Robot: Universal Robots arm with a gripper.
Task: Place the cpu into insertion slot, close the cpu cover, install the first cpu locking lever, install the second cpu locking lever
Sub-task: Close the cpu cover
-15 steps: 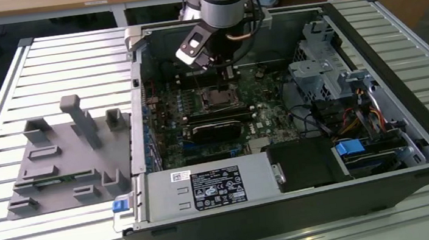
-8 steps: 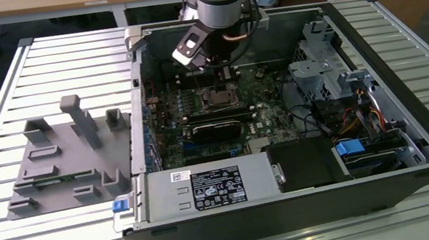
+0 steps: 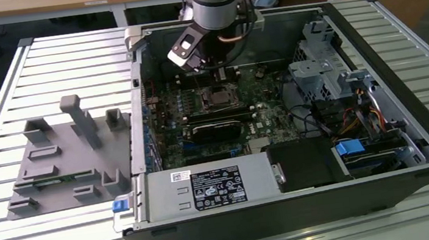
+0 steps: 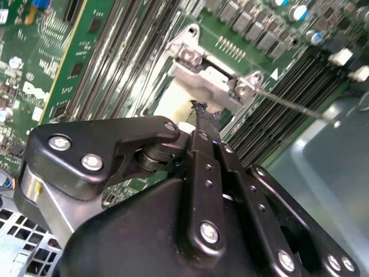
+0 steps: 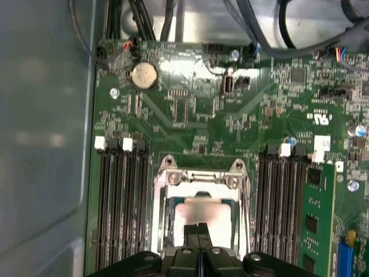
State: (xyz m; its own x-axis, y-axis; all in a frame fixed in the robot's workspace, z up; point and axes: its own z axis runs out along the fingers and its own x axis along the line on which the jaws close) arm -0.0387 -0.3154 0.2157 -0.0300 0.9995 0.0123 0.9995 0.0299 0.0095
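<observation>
The cpu (image 5: 203, 212) lies in the socket (image 3: 216, 97) on the green motherboard, its dull silver top showing through the window of the cpu cover (image 5: 199, 179). The cover (image 4: 210, 78) looks laid down over the chip. A thin metal locking lever (image 4: 288, 104) runs out from one corner of the socket. My gripper (image 5: 199, 232) hangs just over the socket's edge, its two black fingers (image 4: 203, 124) pressed together with nothing seen between them. In the exterior view the gripper (image 3: 223, 70) sits inside the open case, just behind the socket.
Black memory slots (image 5: 118, 202) flank the socket, and a green card (image 5: 318, 222) stands beside them. A coin battery (image 5: 144, 75) and cables lie beyond. The case holds a power supply (image 3: 206, 189) and a drive cage (image 3: 323, 70). A grey fixture (image 3: 64, 157) sits on the slatted table.
</observation>
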